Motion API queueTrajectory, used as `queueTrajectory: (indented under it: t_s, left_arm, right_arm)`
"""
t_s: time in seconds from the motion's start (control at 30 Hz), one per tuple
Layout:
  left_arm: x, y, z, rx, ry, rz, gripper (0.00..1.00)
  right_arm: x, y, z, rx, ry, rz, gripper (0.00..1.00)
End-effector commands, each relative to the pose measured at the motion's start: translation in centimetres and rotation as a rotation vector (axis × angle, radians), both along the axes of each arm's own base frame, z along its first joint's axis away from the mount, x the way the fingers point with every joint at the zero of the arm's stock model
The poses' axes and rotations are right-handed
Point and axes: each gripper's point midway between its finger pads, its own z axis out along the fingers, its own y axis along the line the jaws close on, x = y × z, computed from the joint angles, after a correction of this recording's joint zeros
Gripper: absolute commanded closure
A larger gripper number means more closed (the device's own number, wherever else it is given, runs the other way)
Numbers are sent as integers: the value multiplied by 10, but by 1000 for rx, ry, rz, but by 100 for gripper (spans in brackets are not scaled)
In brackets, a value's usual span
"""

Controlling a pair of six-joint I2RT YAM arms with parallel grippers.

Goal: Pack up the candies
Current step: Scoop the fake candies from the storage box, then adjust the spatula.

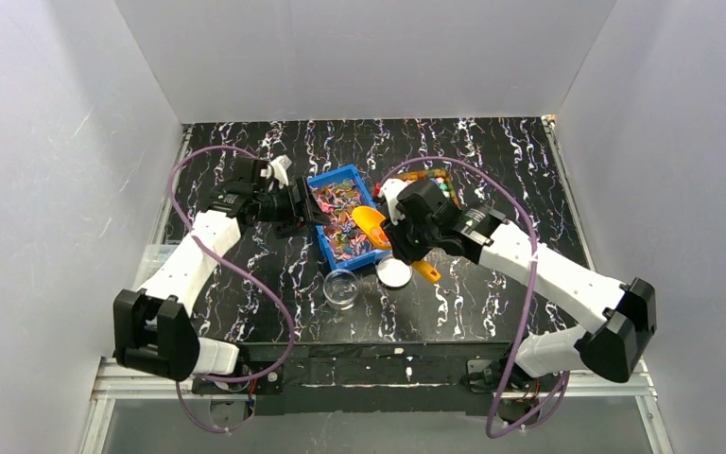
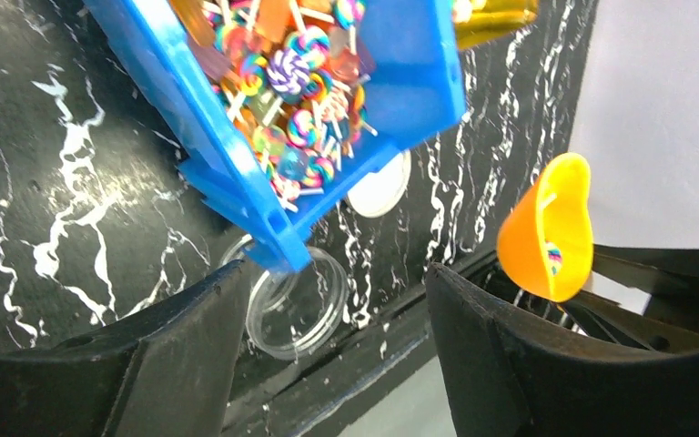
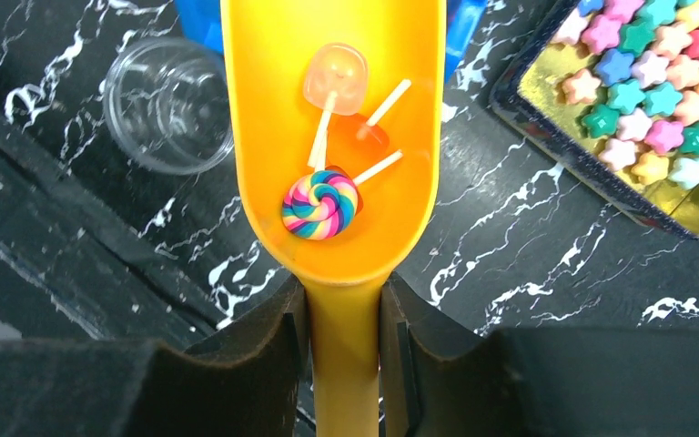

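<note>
Two fingers of the left gripper stand wide apart at a corner of the blue tray, gripping nothing; they are moving in the air, well above the table. Most of the candies, tiny lollipops, lie heaped in that tray. Just beside its corner sits an empty clear jar, mouth up, probably the pack to be filled, with a white lid lying next to it, out of the way. Further right, the right gripper has its fingers clamped narrow on the handle of an orange scoop, held level so its four lollipops, one a rainbow swirl, do not slide out. Rightmost, a gold tray of star-shaped candies rests on the bench.
</note>
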Motion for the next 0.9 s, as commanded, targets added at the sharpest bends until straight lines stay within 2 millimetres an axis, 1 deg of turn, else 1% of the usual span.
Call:
queueTrajectory:
  t_s: [0.0,0.17,0.3,0.4,0.6,0.7,0.87]
  left_arm:
    - [-35,-5,31,-66,-23,-94,30]
    - [-62,-10,49,-147,-54,-145,29]
    - [-83,-14,61,-209,-70,-192,28]
    - [-97,-13,61,-217,-61,-211,28]
    - [-122,-10,59,-231,-65,-243,28]
    - [-131,-9,56,-232,-58,-261,29]
    - [-139,-7,49,-219,-49,-272,31]
  right_arm:
    - [-29,-5,6,-3,-4,91,99]
    - [-56,1,6,-20,-26,171,99]
    - [-70,10,9,-19,-46,214,99]
    - [-79,21,19,19,-73,244,99]
    - [-88,36,35,43,-109,279,99]
    - [-92,44,44,62,-139,293,99]
    - [-102,57,59,106,-172,327,99]
